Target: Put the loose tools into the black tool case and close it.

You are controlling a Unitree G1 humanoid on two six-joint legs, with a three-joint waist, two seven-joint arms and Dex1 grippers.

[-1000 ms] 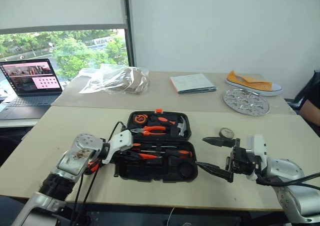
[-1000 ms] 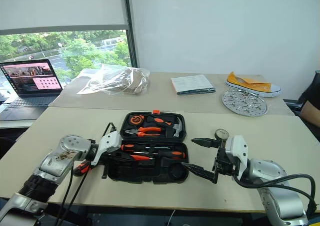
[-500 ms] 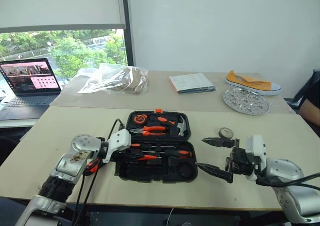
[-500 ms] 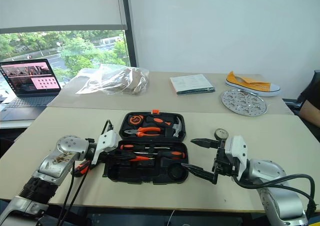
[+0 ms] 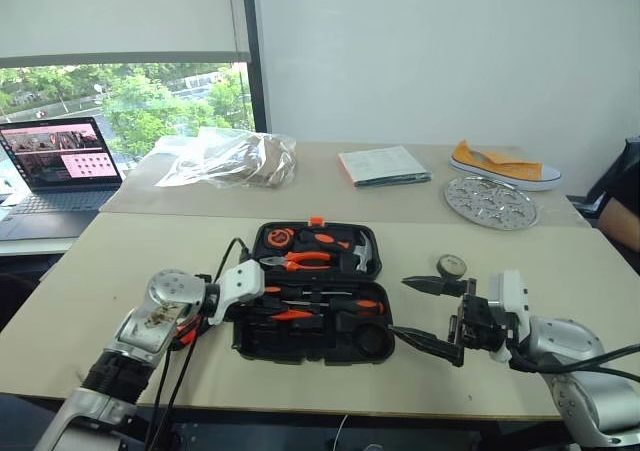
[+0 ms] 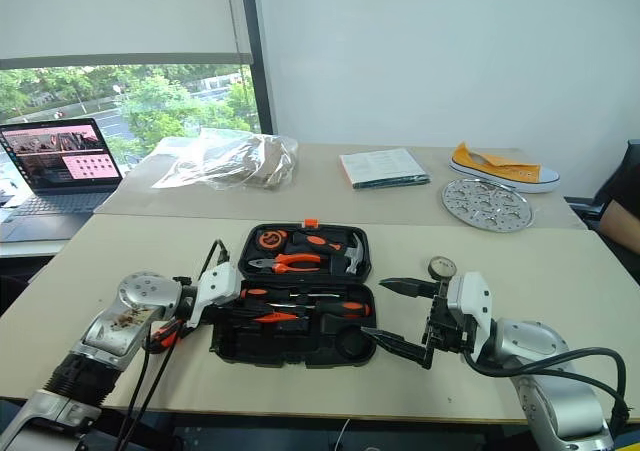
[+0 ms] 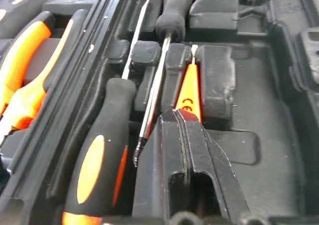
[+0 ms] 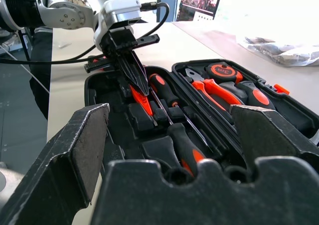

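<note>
My left hand, fingers pressed together, rests on the small orange tester screwdriver, seemingly seated in the open black tool case on the worktop; my right hand hovers spread beside it.

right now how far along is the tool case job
Roughly midway. Two screwdrivers already lie in slots of the open black tool case. In hand: the left tool, shut, presses the small orange tester screwdriver into its slot. Left: the dark tape roll sits on the table beside the open right tool, and the lid isn't closed.
</note>
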